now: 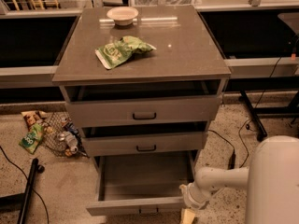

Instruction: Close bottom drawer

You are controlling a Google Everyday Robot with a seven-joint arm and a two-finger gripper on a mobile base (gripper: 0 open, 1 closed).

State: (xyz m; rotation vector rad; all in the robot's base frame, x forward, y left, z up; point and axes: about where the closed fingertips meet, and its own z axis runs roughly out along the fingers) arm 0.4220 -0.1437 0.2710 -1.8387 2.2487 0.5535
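The bottom drawer (140, 183) of the grey cabinet (140, 55) is pulled far out and looks empty inside. Its flat front (121, 206) sits at the lower edge of the view, with the small dark handle (148, 211) at its centre. My gripper (188, 214) hangs at the right end of that front, just outside the drawer's right corner, and is partly cut off by the frame's edge. The white arm (219, 181) reaches to it from the lower right. The middle drawer (145, 144) and top drawer (144, 111) each stand slightly out.
A green snack bag (122, 50) and a white bowl (122, 15) lie on the cabinet top. A wire basket of packets (58, 134) sits on the floor at the left. Cables (243, 134) and a black stand leg (252, 115) lie on the floor at the right.
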